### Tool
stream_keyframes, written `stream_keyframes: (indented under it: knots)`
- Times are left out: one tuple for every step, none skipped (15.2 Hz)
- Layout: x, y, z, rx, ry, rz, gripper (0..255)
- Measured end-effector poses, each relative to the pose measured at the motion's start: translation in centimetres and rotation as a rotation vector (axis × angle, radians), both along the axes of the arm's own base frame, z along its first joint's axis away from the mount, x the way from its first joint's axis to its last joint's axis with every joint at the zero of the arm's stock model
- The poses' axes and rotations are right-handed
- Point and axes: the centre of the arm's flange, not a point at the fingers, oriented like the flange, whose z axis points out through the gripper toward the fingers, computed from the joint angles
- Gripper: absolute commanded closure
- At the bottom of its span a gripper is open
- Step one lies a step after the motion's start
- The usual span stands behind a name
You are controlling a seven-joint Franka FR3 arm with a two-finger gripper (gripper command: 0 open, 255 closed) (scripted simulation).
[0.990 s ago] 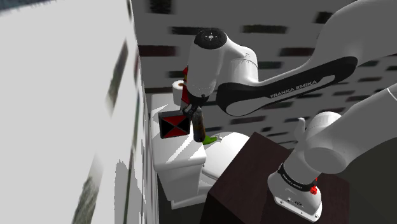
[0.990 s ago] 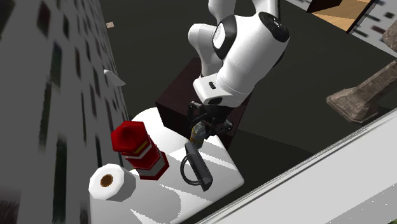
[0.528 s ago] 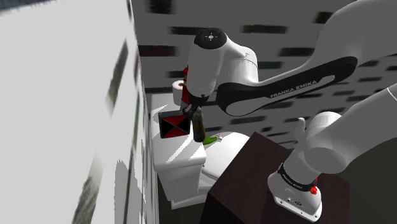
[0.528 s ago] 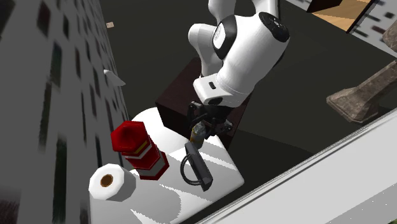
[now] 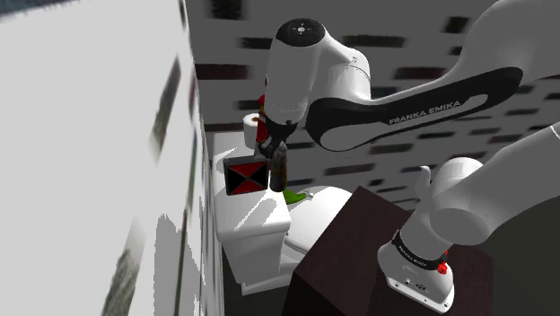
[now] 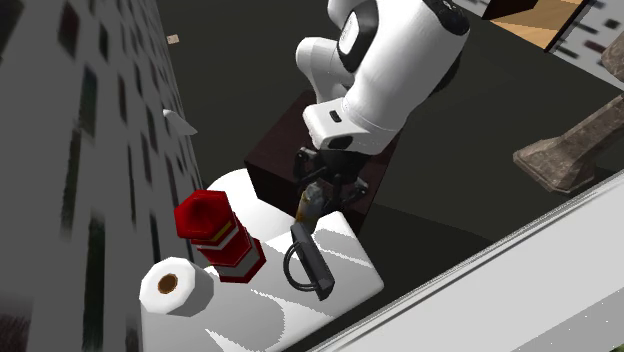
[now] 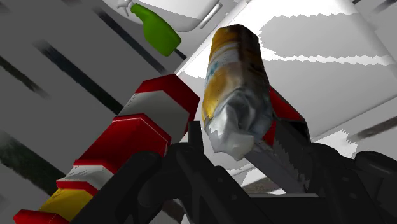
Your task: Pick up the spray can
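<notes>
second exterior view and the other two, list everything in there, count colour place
spray can: 1, yellow and grey, on the toilet tank between the open fingers
striped box: 1, red, white and yellow, on the toilet tank
paper roll: 1, white, beside the box
looped object: 1, black, on the tank
spray bottle: 1, green, lying by the toilet seat
stand: 1, dark brown, beside the toilet
arm: 1, white
end effector: 1, black, open around the can
</notes>
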Motion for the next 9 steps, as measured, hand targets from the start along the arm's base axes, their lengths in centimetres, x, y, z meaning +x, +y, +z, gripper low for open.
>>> stream_keyframes:
  knots:
    - [0.1,0.0,0.4,0.0,0.0,0.0,255]
    - [0.1,0.0,0.9,0.0,0.0,0.0,255]
    - [0.0,0.1,1.4,0.0,0.0,0.0,255]
    - [0.1,0.2,2.1,0.0,0.0,0.0,255]
    - [0.1,0.1,2.5,0.0,0.0,0.0,255]
    - [0.1,0.1,3.1,0.0,0.0,0.0,255]
    - [0.1,0.1,3.6,0.0,0.0,0.0,255]
    - [0.1,0.1,4.1,0.0,0.0,0.0,255]
    - [0.1,0.1,4.5,0.0,0.0,0.0,255]
